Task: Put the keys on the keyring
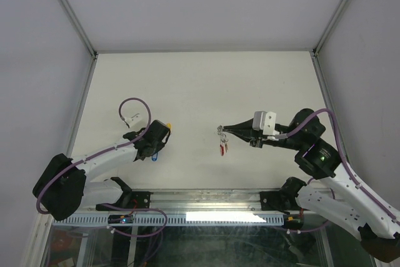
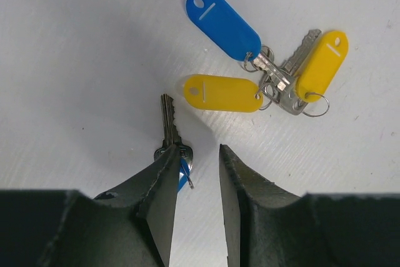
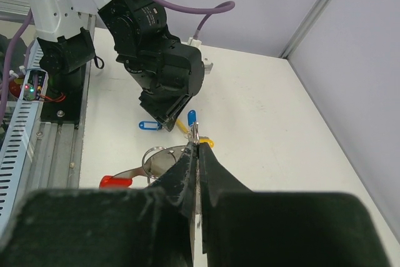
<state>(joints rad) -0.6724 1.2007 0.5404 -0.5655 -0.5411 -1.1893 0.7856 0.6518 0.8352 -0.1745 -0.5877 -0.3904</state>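
No text, brand or number can be read in any view, blue key tag plain-faced with only a hole and a pale slit, yellow key tag the same, second yellow tag likewise unlettered

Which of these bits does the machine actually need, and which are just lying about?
Needed:
small silver keys with blue and yellow plastic tags
metal keyring, held by right gripper

Just there:
purple cables
slotted grey metal rail
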